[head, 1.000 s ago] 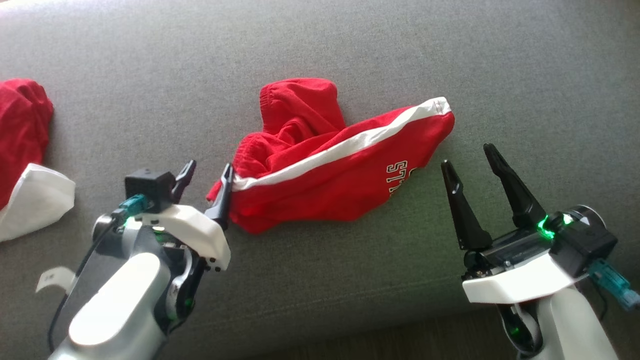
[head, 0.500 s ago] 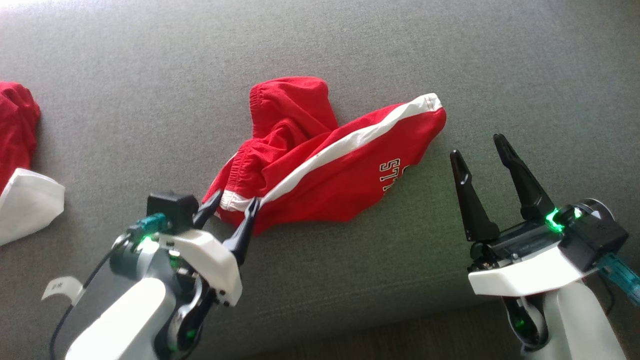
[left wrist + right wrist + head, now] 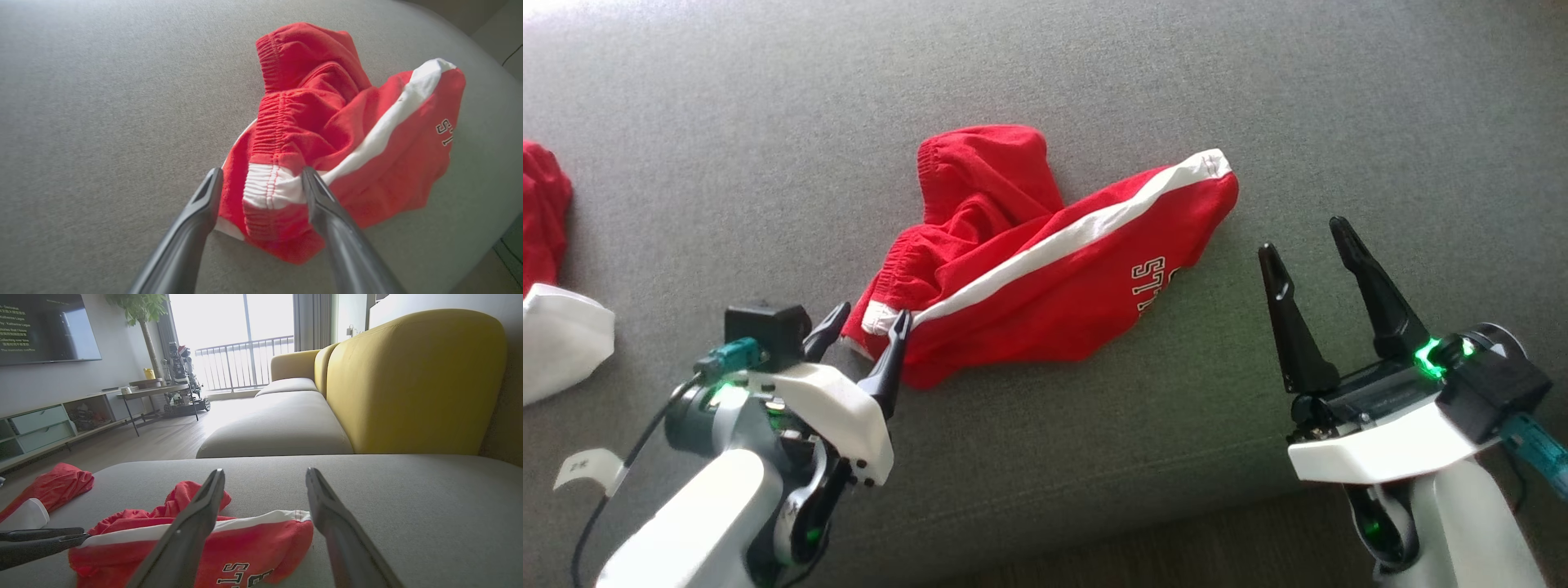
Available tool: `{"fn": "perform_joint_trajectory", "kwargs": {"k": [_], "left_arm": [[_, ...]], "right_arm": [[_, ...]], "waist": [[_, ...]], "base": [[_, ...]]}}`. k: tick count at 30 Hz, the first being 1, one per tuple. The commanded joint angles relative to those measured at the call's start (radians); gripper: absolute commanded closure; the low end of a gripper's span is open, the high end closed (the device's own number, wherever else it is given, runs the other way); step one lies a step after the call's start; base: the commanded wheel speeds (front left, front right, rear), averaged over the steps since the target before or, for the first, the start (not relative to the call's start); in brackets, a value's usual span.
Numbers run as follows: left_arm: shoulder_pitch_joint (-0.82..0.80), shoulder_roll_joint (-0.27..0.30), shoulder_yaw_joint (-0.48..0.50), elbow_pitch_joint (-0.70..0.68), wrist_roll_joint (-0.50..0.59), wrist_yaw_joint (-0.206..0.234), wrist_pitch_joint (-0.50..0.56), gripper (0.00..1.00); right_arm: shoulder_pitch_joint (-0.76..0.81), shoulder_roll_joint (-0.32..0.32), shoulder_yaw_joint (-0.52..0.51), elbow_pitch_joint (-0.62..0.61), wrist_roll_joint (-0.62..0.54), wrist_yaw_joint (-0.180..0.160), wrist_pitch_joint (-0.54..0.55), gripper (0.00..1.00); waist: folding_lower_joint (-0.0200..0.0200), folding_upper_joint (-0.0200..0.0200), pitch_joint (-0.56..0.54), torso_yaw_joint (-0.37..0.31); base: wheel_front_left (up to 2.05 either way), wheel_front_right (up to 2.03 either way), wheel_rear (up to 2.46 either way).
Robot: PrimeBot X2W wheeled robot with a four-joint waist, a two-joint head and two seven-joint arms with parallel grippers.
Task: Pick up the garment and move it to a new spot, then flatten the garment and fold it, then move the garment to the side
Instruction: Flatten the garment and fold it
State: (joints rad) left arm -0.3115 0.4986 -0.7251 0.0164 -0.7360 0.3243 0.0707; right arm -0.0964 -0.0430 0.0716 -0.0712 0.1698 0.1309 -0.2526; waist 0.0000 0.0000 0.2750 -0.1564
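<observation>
Grey sofa cushion (image 3: 1094, 73) bearing crumpled red shorts (image 3: 1045, 302) at its middle: within the last second the left gripper (image 3: 872, 312), fingers spread, has shifted to straddle the waistband corner (image 3: 269, 188), apparently ready to pinch; right gripper (image 3: 1303, 237), likewise spread, waits alongside

The red shorts (image 3: 1013, 302) carry white letters (image 3: 1150, 287) with a dark outline on one leg, at about 3 o'clock of the garment in the head view. "ST" can be read there, and the right wrist view gives "STE"; the rest is hidden in a fold. The television (image 3: 45, 326) shows lines of pale text, too small to read. A white tag (image 3: 580, 469) at 8 o'clock in the head view bears a small mark that I cannot read.
</observation>
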Motion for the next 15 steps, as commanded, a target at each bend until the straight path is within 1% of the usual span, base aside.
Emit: {"fn": "perform_joint_trajectory", "kwargs": {"k": [1,9,10,11,12,13,15], "left_arm": [[-0.033,0.030,0.050,-0.033,-0.003,-0.003,0.005,0.00],[-0.058,0.021,0.031,-0.001,-0.014,-0.003,0.060,0.00],[-0.062,0.020,0.030,0.002,-0.013,-0.003,0.062,0.11],[-0.065,0.019,0.029,0.005,-0.011,-0.001,0.062,0.55],[-0.067,0.018,0.030,0.008,-0.009,0.002,0.059,0.81],[-0.068,0.017,0.030,0.010,-0.007,0.003,0.057,1.00],[-0.068,0.015,0.032,0.010,-0.004,0.009,0.049,1.00]], "right_arm": [[-0.030,-0.007,0.020,-0.039,0.006,0.000,-0.009,0.00],[-0.036,-0.007,0.025,-0.048,0.012,0.000,-0.009,0.00],[-0.036,-0.007,0.025,-0.049,0.011,0.000,-0.009,0.00],[-0.036,-0.007,0.025,-0.050,0.011,0.000,-0.009,0.00],[-0.035,-0.007,0.024,-0.050,0.010,0.000,-0.009,0.00],[-0.034,-0.007,0.024,-0.050,0.009,0.000,-0.009,0.00],[-0.032,-0.007,0.022,-0.051,0.007,0.000,-0.009,0.00]], "waist": [[0.0000,0.0000,-0.001,-0.001],[0.0000,0.0000,0.004,-0.007],[0.0000,0.0000,0.004,-0.006],[0.0000,0.0000,0.004,-0.006],[0.0000,0.0000,0.004,-0.005],[0.0000,0.0000,0.003,-0.004],[0.0000,0.0000,0.000,0.001]], "base": [[0.00,0.00,0.00],[0.00,0.00,0.00],[0.00,0.00,0.00],[0.00,0.00,0.00],[0.00,0.00,0.00],[0.00,0.00,0.00],[0.00,0.00,0.00]]}}
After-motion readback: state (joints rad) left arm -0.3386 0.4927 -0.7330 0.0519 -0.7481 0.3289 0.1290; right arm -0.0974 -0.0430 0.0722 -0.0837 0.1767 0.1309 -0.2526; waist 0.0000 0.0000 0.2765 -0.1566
